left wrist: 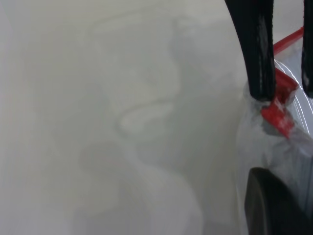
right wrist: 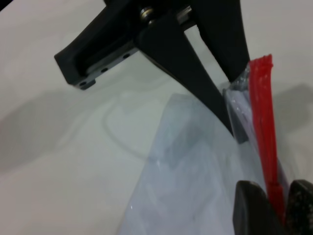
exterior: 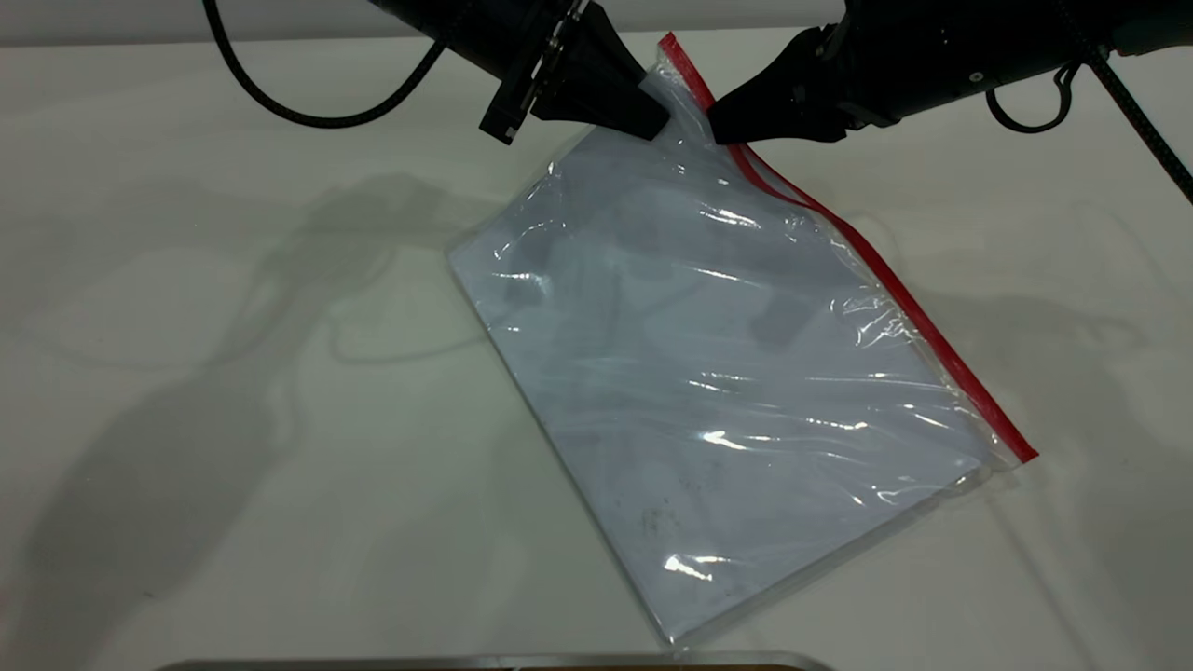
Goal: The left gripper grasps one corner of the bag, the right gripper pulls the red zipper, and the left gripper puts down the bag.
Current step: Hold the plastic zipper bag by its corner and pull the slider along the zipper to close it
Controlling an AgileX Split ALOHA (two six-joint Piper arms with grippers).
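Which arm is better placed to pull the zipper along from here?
The right. The right gripper already sits on the red zipper near the raised corner, strip between its fingers in its wrist view. The left gripper is occupied, pinching that corner of the bag.

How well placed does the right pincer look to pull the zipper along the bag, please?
Probably well placed: the right pincer already straddles the zipper beside the corner that the left pincer holds raised. The rest of the strip runs free along the bag.
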